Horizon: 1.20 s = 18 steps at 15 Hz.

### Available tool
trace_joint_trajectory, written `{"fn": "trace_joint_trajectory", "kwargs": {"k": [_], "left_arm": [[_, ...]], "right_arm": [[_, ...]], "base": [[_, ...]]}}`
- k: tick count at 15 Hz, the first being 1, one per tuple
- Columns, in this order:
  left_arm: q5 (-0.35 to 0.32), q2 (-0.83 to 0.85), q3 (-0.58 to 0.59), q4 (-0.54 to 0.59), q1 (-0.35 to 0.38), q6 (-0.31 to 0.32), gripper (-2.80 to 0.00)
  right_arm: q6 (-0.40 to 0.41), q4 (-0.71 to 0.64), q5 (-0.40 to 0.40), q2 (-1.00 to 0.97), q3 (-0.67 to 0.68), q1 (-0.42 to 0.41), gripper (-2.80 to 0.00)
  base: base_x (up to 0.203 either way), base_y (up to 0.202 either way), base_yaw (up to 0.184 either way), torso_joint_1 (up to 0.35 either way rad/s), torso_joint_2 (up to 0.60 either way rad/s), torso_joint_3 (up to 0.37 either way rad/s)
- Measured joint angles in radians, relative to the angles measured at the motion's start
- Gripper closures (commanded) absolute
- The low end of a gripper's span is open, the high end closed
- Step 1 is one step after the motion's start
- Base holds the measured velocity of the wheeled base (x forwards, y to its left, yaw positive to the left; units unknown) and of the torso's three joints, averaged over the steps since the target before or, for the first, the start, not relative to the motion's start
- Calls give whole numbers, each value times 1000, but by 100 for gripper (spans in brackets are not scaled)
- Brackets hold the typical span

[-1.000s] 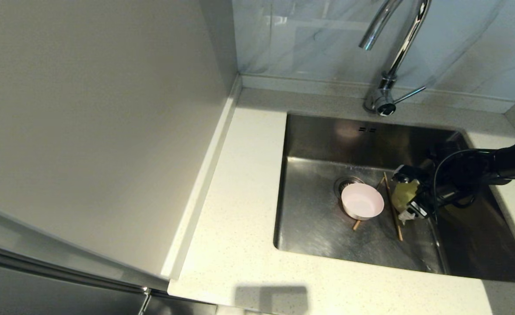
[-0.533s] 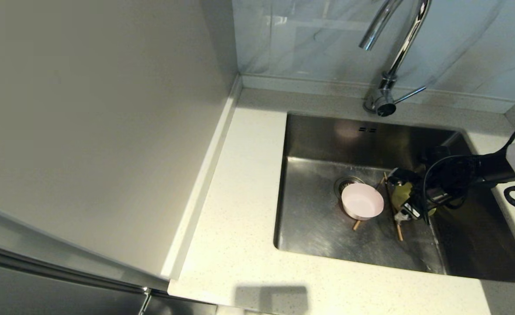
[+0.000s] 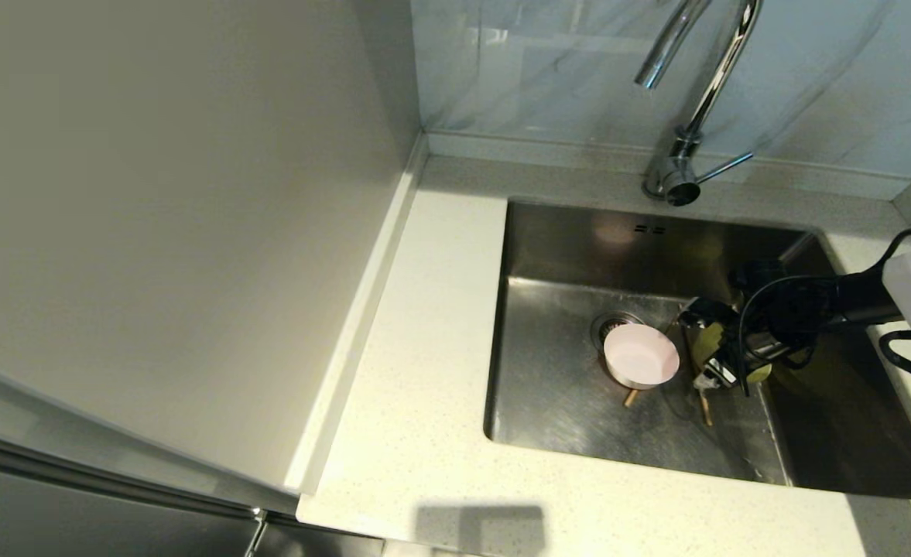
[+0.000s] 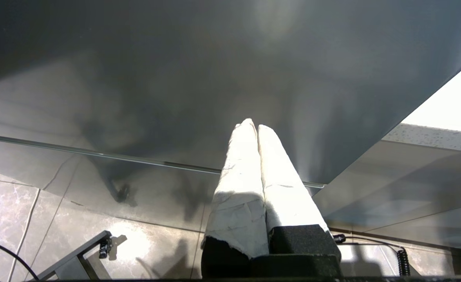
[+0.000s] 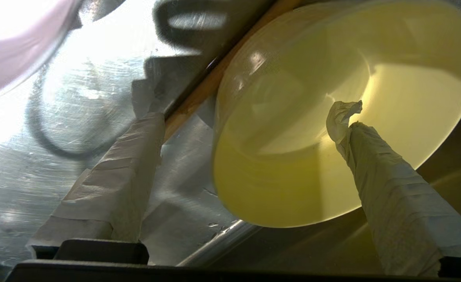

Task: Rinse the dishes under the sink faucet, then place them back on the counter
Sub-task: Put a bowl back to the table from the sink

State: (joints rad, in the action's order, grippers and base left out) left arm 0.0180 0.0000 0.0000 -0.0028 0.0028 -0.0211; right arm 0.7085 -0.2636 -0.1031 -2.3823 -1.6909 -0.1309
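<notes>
The yellow bowl (image 5: 344,117) lies tipped on the sink (image 3: 563,402) floor, right of the pink bowl (image 3: 641,354), with one chopstick (image 5: 199,94) just beside its rim. It looks small, light and rigid, with a thin smooth wall that is probably slick if wet, so a squeeze across the whole body would likely let it skate away. The rim is the place to take it: one finger inside, one outside, pinching the wall.

The right gripper (image 5: 254,113) is already set for that, spread wide, with one taped finger (image 5: 375,156) inside the bowl and the other (image 5: 128,156) outside on the steel, nothing pinched yet. A firm but gentle closing should do; the tape ought to help the hold.

The pink bowl sits upright by the drain (image 3: 614,321), over the second chopstick (image 3: 630,398). The faucet (image 3: 687,93) stands at the back of the sink on the counter (image 3: 424,348). The left gripper (image 4: 255,133) is parked below counter level, fingers pressed together.
</notes>
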Motion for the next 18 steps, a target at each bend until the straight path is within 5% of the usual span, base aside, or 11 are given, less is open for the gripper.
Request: {"fn": "trace_joint_trajectory", "kwargs": {"k": [11,12,18], "left_arm": [[0,0,0,0,0,0,0],[0,0,0,0,0,0,0],[0,0,0,0,0,1,0]], "right_arm": [[-1,-1,-51,3,-3,4,-280],[-1,-1,-51,4,-1,4,0],[-2,-2,-51,5,1,4,0]], "base": [[0,0,0,0,0,0],[0,0,0,0,0,0],[0,0,0,0,0,0]]}}
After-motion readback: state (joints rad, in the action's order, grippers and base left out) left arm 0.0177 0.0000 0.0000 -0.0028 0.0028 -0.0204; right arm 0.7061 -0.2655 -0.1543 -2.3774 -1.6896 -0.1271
